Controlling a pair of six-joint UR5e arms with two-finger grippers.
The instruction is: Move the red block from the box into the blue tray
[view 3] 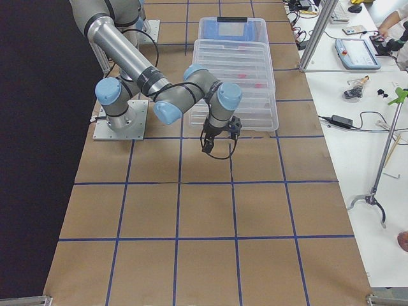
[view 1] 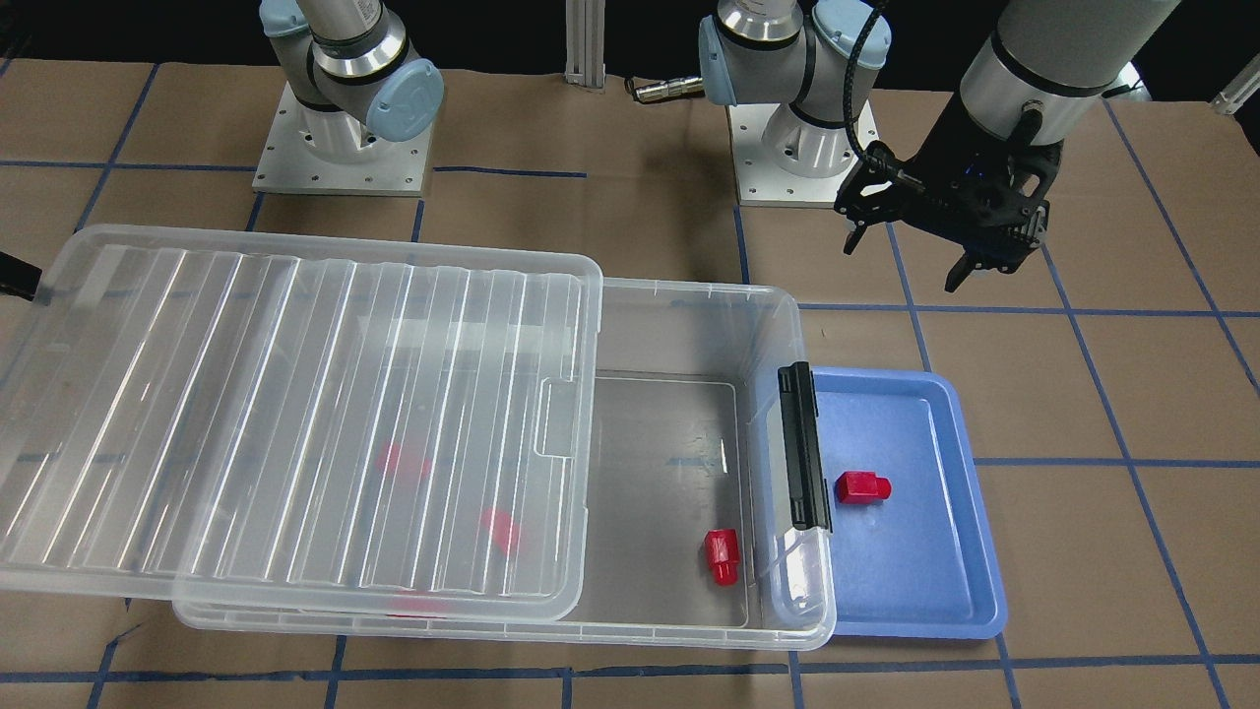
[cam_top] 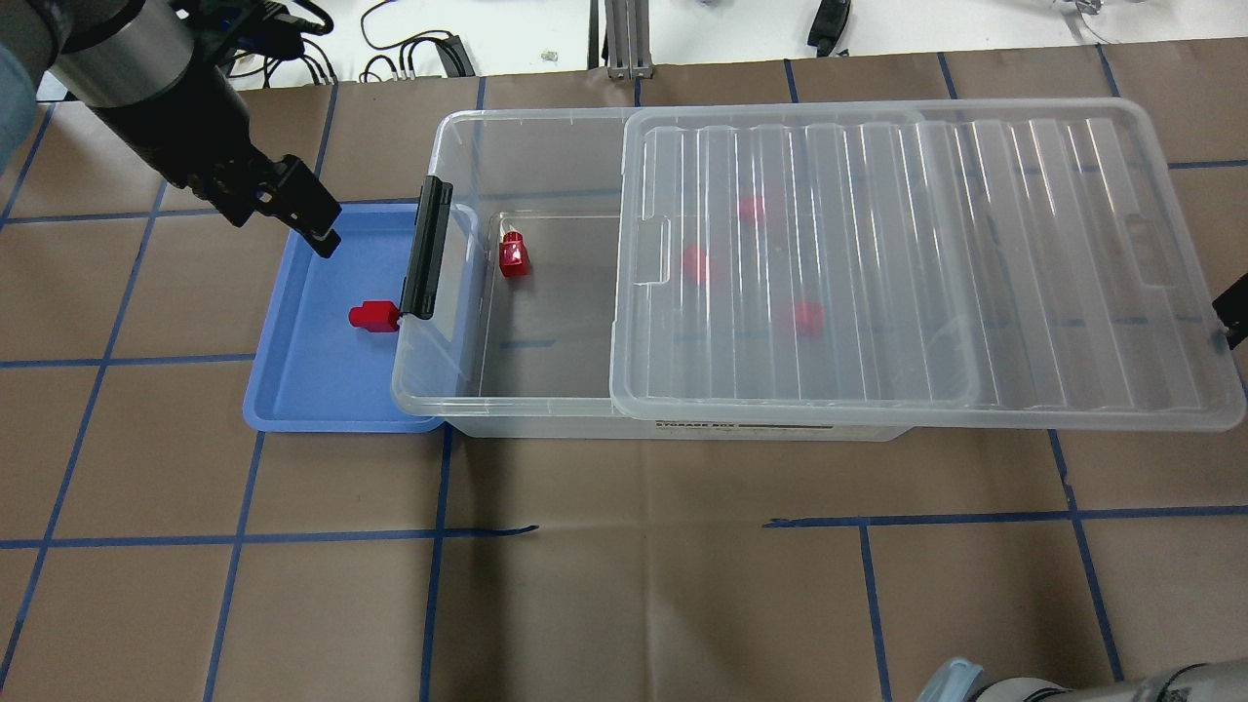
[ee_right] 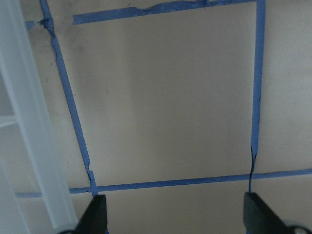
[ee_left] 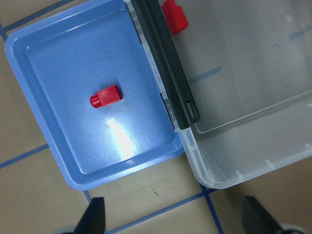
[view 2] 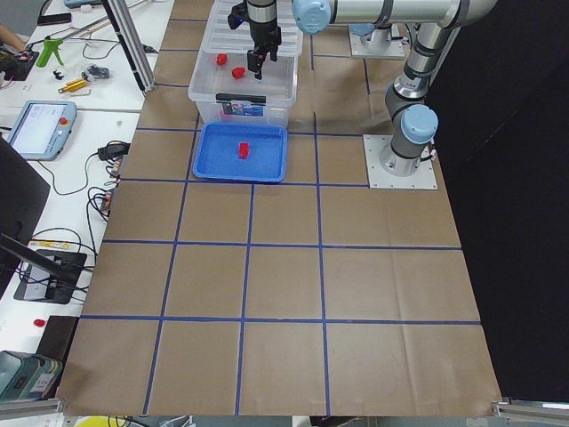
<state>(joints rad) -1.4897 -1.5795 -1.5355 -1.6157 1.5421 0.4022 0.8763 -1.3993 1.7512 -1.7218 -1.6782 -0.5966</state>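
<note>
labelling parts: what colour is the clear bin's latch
Black; the long plastic latch shows best in the front-facing view.

Box at desk's far edge.
Right gripper hung mid-desk, just off the lid overhanging the box's near end.

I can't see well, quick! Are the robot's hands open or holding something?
Left gripper: open, empty.
Right gripper: open, empty.
</note>
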